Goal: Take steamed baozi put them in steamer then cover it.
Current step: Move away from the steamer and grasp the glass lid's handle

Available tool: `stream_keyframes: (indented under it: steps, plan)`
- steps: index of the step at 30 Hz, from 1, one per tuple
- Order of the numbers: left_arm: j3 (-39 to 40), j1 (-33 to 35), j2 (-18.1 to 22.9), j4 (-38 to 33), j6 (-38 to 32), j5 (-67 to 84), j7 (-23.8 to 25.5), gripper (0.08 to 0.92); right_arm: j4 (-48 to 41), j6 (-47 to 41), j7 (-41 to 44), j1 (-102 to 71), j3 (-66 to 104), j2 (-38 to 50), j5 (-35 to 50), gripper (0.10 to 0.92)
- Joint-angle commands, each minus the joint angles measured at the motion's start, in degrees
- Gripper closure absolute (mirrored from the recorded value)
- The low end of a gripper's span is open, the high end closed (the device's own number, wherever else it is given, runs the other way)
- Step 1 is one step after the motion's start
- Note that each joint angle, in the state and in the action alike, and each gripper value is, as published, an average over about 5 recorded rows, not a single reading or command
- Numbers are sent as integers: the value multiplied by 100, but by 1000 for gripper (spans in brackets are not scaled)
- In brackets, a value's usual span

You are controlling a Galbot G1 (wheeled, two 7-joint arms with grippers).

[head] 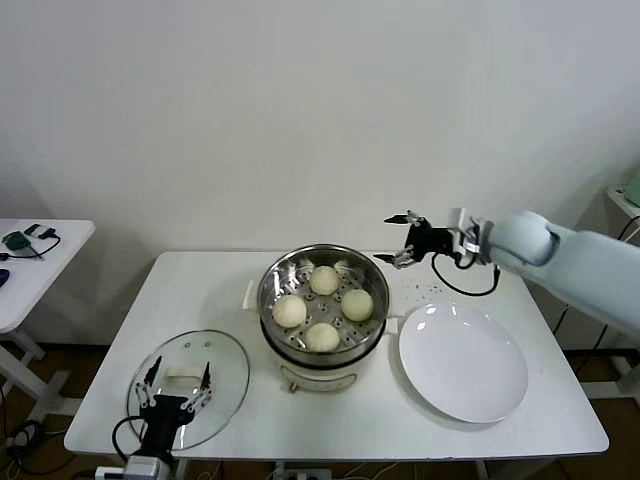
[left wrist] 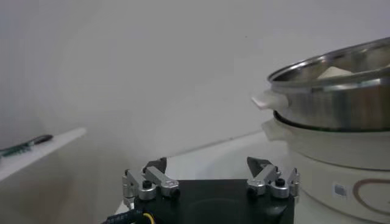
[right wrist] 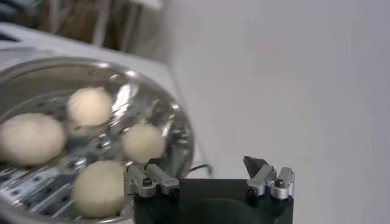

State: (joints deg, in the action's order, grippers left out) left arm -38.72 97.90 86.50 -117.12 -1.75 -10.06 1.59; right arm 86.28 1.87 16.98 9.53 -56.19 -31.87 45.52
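Note:
Several cream-white baozi (head: 322, 308) lie in the shiny steel steamer (head: 270, 283) on its white pot base at the table's middle. They also show in the right wrist view (right wrist: 90, 105). The clear glass cover (head: 230, 370) lies flat on the table to the left of the steamer. My left gripper (head: 176, 378) is open and empty, well above the cover. My right gripper (head: 399, 240) is open and empty, raised behind and to the right of the steamer. The steamer (left wrist: 341, 97) stands ahead in the left wrist view.
A large flat white plate (head: 463, 361) lies on the white table (head: 560, 400) to the right of the steamer. A side table (head: 40, 262) with small items stands at the far left. A white wall is behind.

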Motion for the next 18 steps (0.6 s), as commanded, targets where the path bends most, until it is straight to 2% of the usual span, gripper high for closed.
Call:
stream_keyframes:
  steps: [1,8,18]
  plan:
    - [-46,-41,61,-193,20,-901,5,177,108,1027,-1631,-4435,4586,75,-674,203]
    - [-222,-86,-16,-310,161,-3216,-26,177,419,506,-1539,-6175,6997,-1210,-1120,203]
    - [-205,41,-277,-222,390,-7511,89,177,638,219,-1198,-7628,8358,-1818,-1499,203]
